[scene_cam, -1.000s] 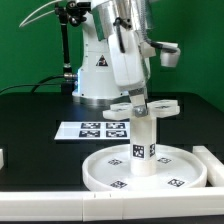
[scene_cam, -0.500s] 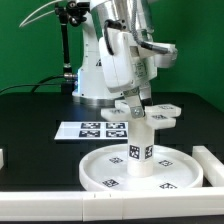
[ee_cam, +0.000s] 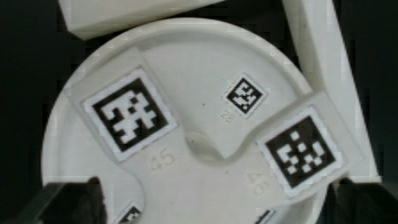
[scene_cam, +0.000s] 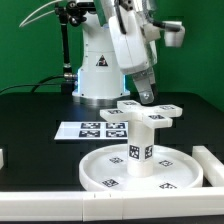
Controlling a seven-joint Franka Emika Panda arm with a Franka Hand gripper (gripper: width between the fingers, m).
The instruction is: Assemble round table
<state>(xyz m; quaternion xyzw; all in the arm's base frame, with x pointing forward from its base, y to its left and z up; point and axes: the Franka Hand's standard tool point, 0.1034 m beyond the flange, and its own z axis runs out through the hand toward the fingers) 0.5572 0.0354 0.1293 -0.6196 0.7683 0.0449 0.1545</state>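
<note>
Only the exterior view shows the stack whole: the round disc (scene_cam: 140,168) lies flat near the bench's (scene_cam: 35,110) front edge, the post (scene_cam: 141,145) stands upright at its centre, and the cross-shaped foot (scene_cam: 146,112) rests on top. The wrist view shows just tagged white surfaces close up. The fingers (scene_cam: 148,97) hang just above the foot, holding nothing, wide open. The marker board (scene_cam: 92,130) lies behind the disc, a white rail (scene_cam: 214,163) beside it.

The cross-shaped foot (ee_cam: 214,120) filled the frame, two black tags on its white surface, over dark tabletop (ee_cam: 27,60).
</note>
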